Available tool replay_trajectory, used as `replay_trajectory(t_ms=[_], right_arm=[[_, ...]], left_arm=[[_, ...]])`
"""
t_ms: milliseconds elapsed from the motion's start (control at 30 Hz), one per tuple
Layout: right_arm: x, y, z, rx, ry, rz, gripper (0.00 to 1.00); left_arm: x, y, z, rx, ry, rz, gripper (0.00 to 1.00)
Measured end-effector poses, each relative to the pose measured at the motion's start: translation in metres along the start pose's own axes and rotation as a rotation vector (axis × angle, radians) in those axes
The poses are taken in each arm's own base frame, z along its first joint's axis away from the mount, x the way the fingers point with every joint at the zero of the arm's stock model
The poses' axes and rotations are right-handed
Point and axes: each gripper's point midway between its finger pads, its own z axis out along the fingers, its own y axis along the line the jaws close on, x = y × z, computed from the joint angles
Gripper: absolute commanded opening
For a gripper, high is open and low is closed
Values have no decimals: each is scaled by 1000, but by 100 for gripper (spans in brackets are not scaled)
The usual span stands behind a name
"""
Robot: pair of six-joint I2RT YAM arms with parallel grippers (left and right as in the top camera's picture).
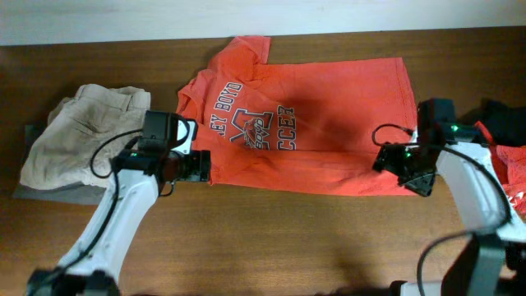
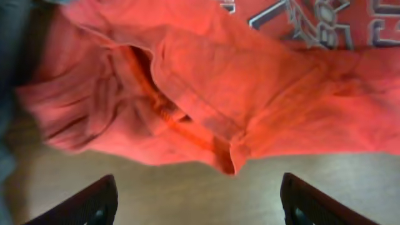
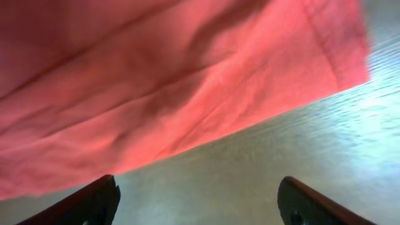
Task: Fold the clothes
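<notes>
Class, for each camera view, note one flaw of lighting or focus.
Overhead: a dark shadow lies across the middle of the orange T-shirt. Left wrist: its folds look soft, out of focus. Right wrist: glare whitens the table at right.

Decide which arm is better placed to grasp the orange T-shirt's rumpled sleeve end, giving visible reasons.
Left, probably: the left pincer, open, faces the rumpled folds at the sleeve end of the orange T-shirt. The right pincer, open, sits by the hem at the opposite end.
</notes>
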Motion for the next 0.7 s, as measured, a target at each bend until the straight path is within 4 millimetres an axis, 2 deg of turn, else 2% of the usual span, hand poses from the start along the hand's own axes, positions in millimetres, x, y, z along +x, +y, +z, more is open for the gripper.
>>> replay_trajectory(t_ms=[67, 167, 300, 333, 467, 600, 667, 700], right_arm=[[0, -6, 20, 1, 37, 27, 86], [-2, -11, 34, -1, 57, 45, 80], [-7, -11, 47, -4, 59, 56, 25], [-9, -11, 51, -5, 59, 53, 17], [-10, -13, 68, 2, 80, 73, 8], [-12, -15, 86, 9, 99, 83, 4], [-14, -14, 86, 5, 96, 88, 4], [-13, -15, 86, 5, 99, 90, 4]], left_arm=[[0, 0, 16, 9, 16, -1, 83], [1, 1, 31, 12, 38, -3, 79], [14, 3, 54, 12, 106, -10, 72], [14, 4, 58, 12, 112, -11, 69], [13, 6, 73, 12, 109, -10, 65], [8, 6, 75, 13, 91, -11, 48], [10, 6, 75, 13, 99, -10, 36], [12, 6, 75, 12, 107, -9, 34]])
